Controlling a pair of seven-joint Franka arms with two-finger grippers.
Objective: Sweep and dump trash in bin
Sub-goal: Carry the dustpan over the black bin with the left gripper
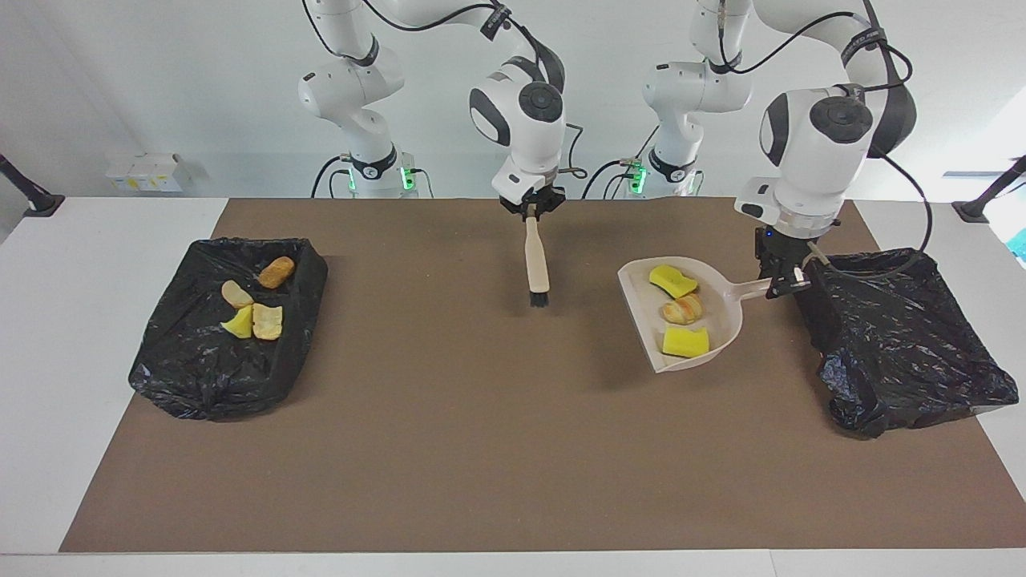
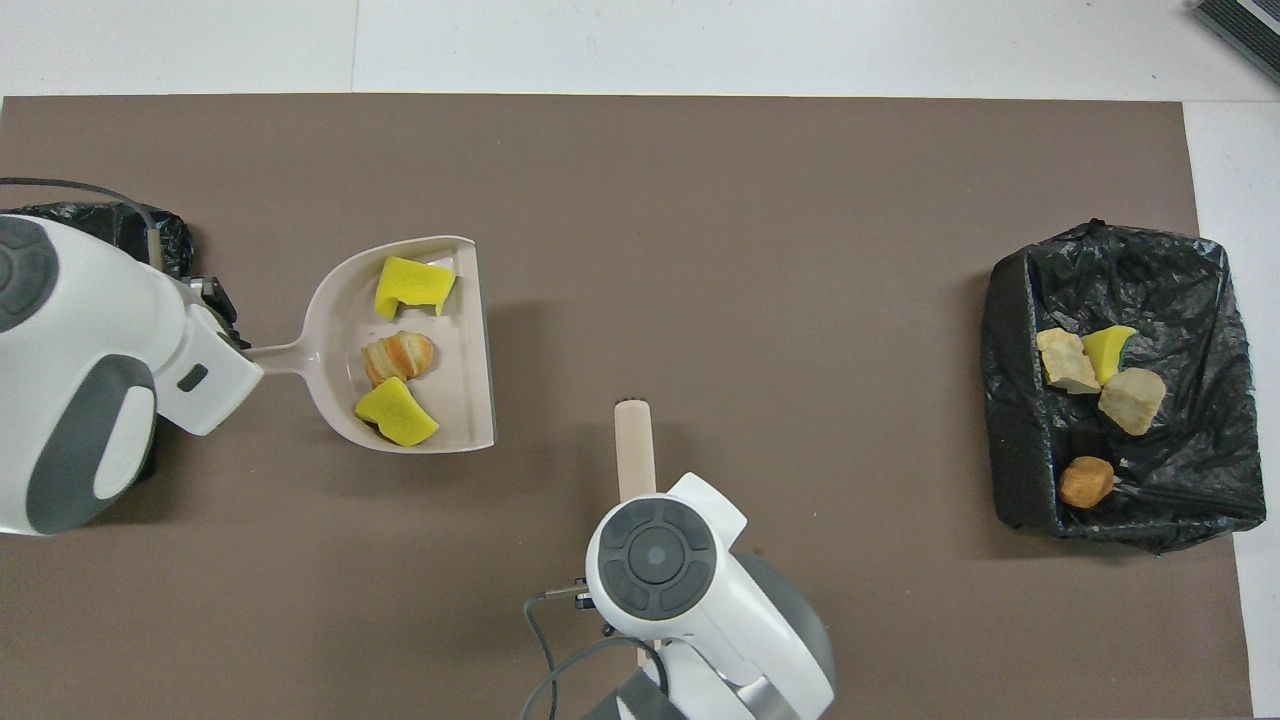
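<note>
My left gripper is shut on the handle of the beige dustpan, held well above the mat beside the black bin at the left arm's end. In the dustpan lie two yellow sponge pieces and a bread-like lump. My right gripper is shut on the handle of the brush, which hangs bristles down over the middle of the mat. The brush handle shows in the overhead view.
A second black-lined bin stands at the right arm's end and holds several scraps, tan lumps and a yellow piece. The brown mat covers the table. My left arm hides most of the bin at its end in the overhead view.
</note>
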